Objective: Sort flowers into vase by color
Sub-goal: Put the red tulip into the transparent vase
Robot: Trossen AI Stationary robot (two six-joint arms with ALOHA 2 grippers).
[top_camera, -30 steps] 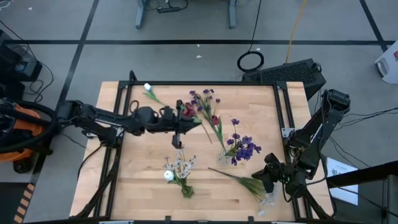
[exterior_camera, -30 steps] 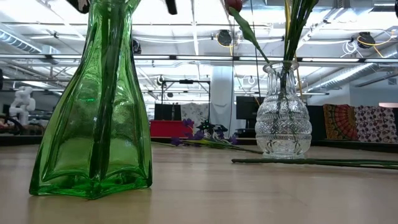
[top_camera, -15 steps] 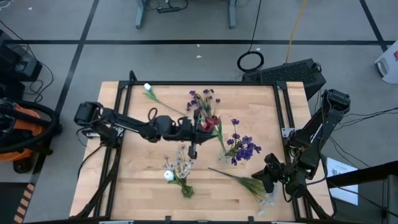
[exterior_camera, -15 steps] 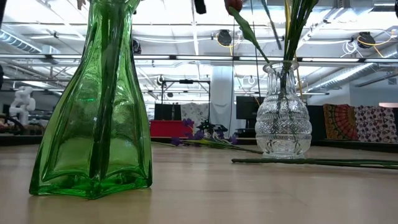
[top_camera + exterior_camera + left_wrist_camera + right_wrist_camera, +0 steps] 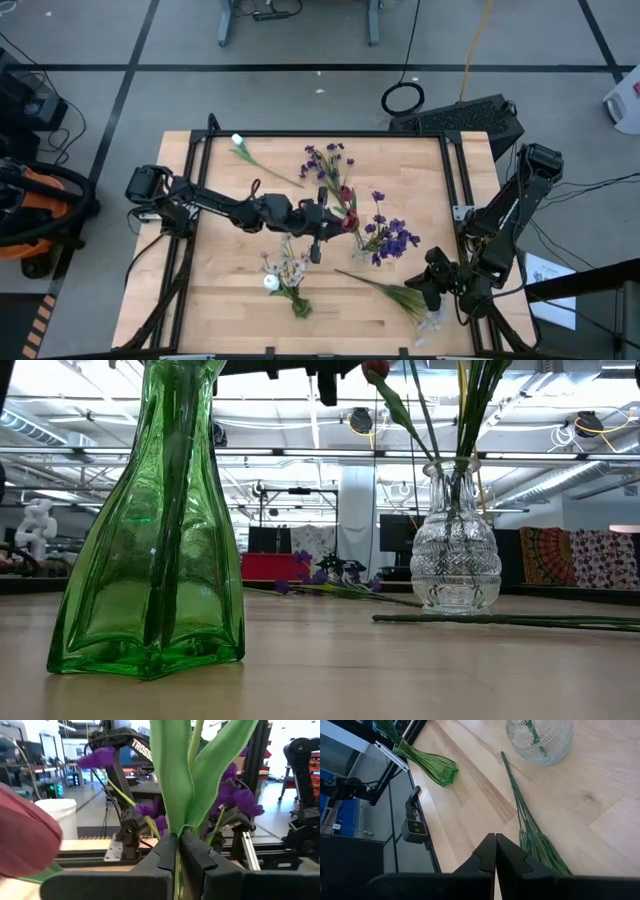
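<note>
Stem (image 5: 176, 865) between left jaws, seemingly the tulip's (image 5: 345, 221).

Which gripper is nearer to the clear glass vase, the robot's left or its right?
Left. The left gripper, shut on a green stem, is right beside the clear glass vase. The right gripper waits near the table's right front corner, farther from the vase.

a pale wooden table (image 5: 240, 285) sits in a black metal frame (image 5: 190, 150) on a grey floor marked with dark tape lines (image 5: 300, 67). a coiled black cable (image 5: 403, 98) lies beyond the far edge, and an orange-and-black machine (image 5: 25, 215) stands off to one side.
</note>
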